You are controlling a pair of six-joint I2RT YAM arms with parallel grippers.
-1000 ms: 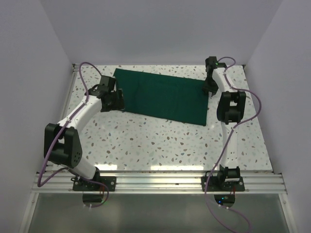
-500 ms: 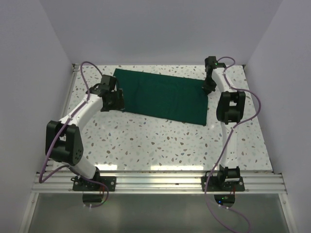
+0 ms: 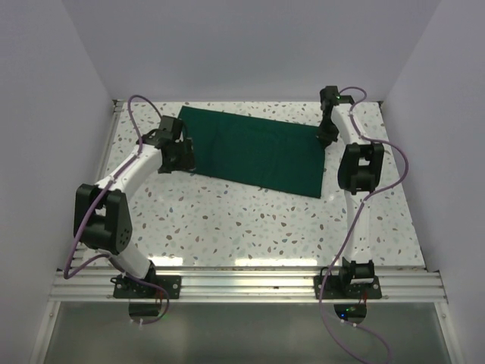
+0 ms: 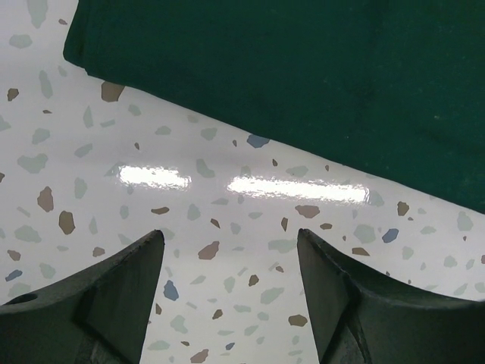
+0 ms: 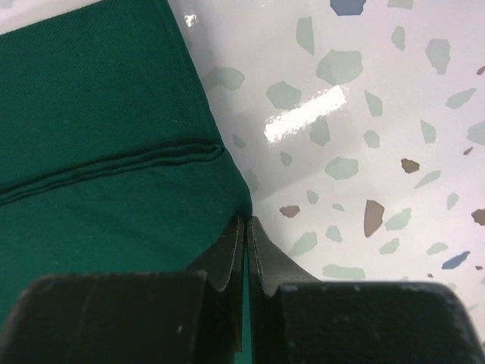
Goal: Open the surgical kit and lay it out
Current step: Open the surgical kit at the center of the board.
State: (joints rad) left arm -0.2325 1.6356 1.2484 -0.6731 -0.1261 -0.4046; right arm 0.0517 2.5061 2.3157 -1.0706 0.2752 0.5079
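Note:
The surgical kit is a dark green cloth wrap (image 3: 254, 149), folded flat at the back of the table. No steel tray or instruments show. My left gripper (image 3: 184, 157) is open and empty just off the wrap's near left edge; in the left wrist view its fingers (image 4: 121, 296) hover over bare table, with the cloth (image 4: 303, 76) ahead. My right gripper (image 3: 327, 135) is shut on the wrap's far right edge; in the right wrist view (image 5: 246, 221) cloth (image 5: 106, 152) sits pinched between the closed fingers, and a fold seam runs across it.
The table (image 3: 250, 220) is white speckled terrazzo with pale grey walls on three sides. A metal rail (image 3: 250, 282) carrying both arm bases runs along the near edge. Purple cables loop beside each arm.
My right gripper has closed on the wrap's right edge. My left arm has shifted slightly back and right; the wrap lies much as before.

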